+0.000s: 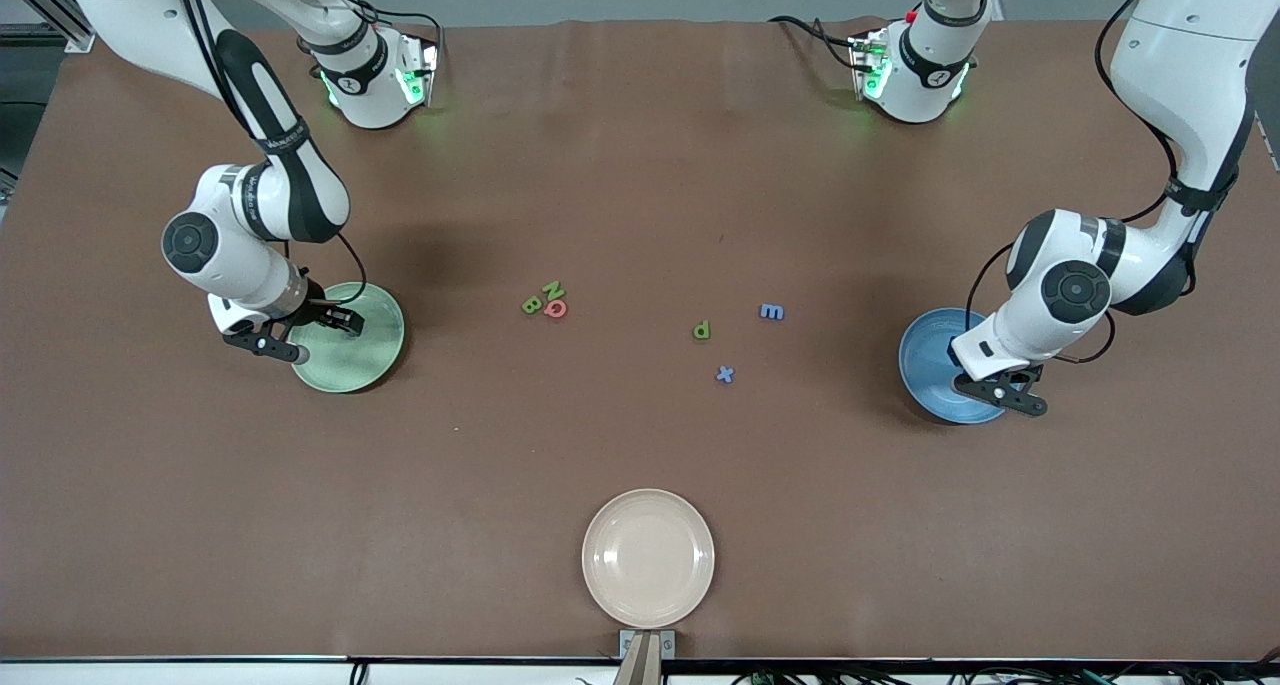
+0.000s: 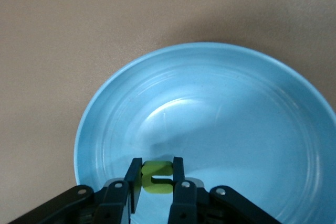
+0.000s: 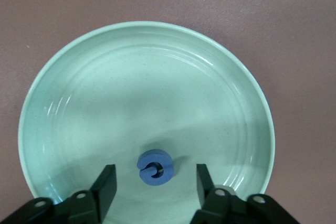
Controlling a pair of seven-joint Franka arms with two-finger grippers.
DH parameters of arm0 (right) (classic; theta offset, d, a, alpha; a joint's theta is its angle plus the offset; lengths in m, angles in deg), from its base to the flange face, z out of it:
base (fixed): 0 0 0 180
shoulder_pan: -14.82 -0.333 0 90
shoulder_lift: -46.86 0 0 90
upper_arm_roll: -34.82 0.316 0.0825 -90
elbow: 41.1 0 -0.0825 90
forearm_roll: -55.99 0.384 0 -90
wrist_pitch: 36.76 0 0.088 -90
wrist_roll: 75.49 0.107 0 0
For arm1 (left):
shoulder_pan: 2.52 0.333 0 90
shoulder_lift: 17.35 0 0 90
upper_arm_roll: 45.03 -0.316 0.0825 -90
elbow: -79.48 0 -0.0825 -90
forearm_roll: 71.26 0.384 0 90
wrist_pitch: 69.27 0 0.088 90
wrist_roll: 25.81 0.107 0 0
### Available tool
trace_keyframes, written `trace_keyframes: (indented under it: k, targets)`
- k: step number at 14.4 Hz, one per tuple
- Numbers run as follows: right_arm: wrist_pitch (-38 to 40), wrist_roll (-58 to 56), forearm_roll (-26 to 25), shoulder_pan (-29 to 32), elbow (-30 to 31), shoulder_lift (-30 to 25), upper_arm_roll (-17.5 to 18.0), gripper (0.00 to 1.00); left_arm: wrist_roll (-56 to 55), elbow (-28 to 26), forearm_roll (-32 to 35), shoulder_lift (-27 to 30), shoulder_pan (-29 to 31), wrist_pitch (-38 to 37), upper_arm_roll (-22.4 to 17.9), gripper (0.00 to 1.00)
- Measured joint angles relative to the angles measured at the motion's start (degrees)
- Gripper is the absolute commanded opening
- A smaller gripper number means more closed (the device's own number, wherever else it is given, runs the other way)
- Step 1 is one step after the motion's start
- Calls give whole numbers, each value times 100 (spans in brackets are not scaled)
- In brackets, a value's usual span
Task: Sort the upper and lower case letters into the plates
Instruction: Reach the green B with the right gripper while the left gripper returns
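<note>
Left hand (image 2: 157,179) pinches green n (image 2: 156,176) over blue plate (image 2: 220,77); right hand (image 3: 155,184) spread (blue G (image 3: 155,167) below).

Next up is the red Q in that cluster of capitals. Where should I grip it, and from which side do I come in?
Hedged: come straight down on the red Q, which lies flat. It touches the green B and green N, so pinch its ring with one finger on the rim nearest the front camera, the other on the edge toward the left arm's end.

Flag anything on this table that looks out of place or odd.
Nothing looks spilled or broken. The beige plate sits alone nearest the front camera. The right pincer stands open over the blue G in the green plate. The left pincer grips a green letter over the blue plate.
</note>
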Motion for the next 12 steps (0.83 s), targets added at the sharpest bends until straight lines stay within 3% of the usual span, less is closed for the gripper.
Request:
trace_keyframes:
  k: [2,3,4,5,9,12]
  targets:
    - [97,334,15,-52,-37,-11,117,100,67,-11,38,-20,26,33,0,21]
    - [117,708,22,-166,-77,-28,206,100,72,-14,46,-20,27,39,1,42]
    - [121,1213,25,-376,-135,-49,274,100,74,-14,50,-20,27,46,3,83]
    - [121,1784,27,-672,-221,-62,311,100,74,-14,53,-20,27,58,7,100]
    - [127,4015,33,-1884,-643,-14,371,100,31,-7,54,96,54,92,206,100]
    - [40,5082,33,-2472,-900,310,372,94,-752,-10,53,343,75,-393,742,100]
